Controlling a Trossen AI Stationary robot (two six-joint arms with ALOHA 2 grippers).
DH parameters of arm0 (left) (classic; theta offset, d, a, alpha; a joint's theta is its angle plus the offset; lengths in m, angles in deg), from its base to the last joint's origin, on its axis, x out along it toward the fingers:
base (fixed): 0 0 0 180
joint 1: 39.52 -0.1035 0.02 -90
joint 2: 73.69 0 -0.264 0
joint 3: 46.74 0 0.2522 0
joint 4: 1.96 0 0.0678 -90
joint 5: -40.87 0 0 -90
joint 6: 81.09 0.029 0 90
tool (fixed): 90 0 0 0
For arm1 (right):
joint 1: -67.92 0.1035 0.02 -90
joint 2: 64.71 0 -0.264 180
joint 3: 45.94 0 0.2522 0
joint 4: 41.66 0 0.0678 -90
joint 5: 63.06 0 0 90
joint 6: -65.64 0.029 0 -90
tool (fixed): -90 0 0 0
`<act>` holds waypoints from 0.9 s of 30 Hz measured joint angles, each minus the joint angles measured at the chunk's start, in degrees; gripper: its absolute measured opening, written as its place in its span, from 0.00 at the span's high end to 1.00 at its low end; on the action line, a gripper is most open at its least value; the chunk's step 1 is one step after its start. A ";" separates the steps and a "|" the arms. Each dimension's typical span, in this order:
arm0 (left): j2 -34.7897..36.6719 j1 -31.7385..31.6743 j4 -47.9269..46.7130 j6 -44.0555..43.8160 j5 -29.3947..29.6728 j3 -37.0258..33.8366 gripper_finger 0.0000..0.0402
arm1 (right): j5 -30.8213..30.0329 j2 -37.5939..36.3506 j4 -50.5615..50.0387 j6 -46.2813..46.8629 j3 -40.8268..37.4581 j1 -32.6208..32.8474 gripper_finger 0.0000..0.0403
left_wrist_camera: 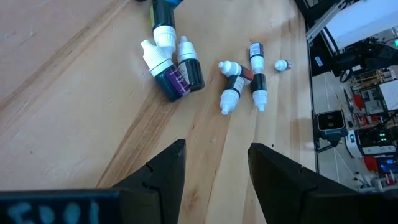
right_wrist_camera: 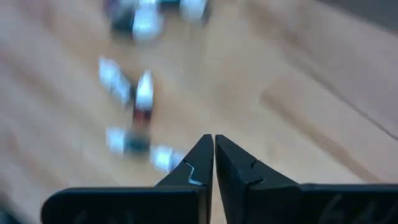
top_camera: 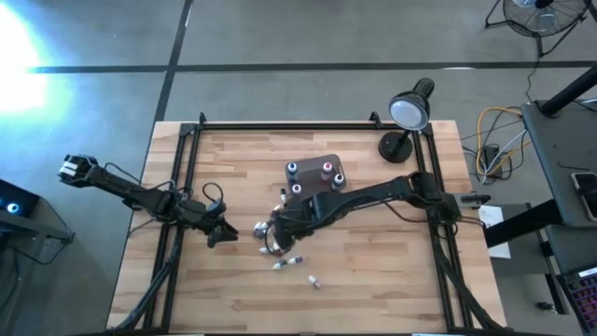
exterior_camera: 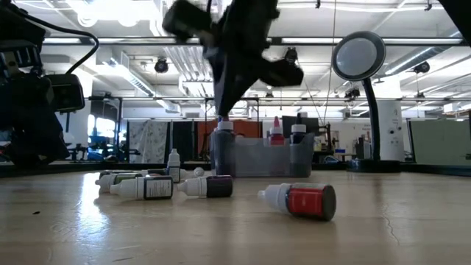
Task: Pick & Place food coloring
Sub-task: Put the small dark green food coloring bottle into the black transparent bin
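Bottles of food coloring [left_wrist_camera: 180,71] lie tipped over on the table [top_camera: 392,271] just under the right pincer [top_camera: 272,227], pinched shut and empty, while the left pincer [left_wrist_camera: 214,163] waits open beside them.

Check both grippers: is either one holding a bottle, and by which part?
Nothing is held. The right gripper is shut with nothing between its fingers; the left gripper is open above bare table.

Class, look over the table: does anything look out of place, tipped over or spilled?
Yes: several food coloring bottles lie tipped on their sides, scattered on the table, while four stand upright in the grey tub. No spilled liquid shows.
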 joint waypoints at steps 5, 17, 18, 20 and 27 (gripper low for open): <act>0.00 0.00 0.01 0.00 0.01 0.00 0.62 | 12.62 -0.03 -7.29 -7.60 3.68 1.62 0.86; 0.00 0.00 0.00 0.00 0.00 0.00 0.62 | 17.23 0.10 4.47 4.96 -6.42 7.99 0.41; 0.00 0.00 0.00 0.00 0.00 0.00 0.62 | 16.91 0.17 4.73 5.47 -7.09 8.34 0.40; 0.00 0.00 0.01 0.00 0.01 -0.01 0.62 | 16.04 0.43 5.65 5.63 -7.98 9.12 0.38; 0.02 0.00 0.02 0.00 0.00 0.00 0.62 | 13.06 2.40 6.16 5.73 -9.56 10.99 0.40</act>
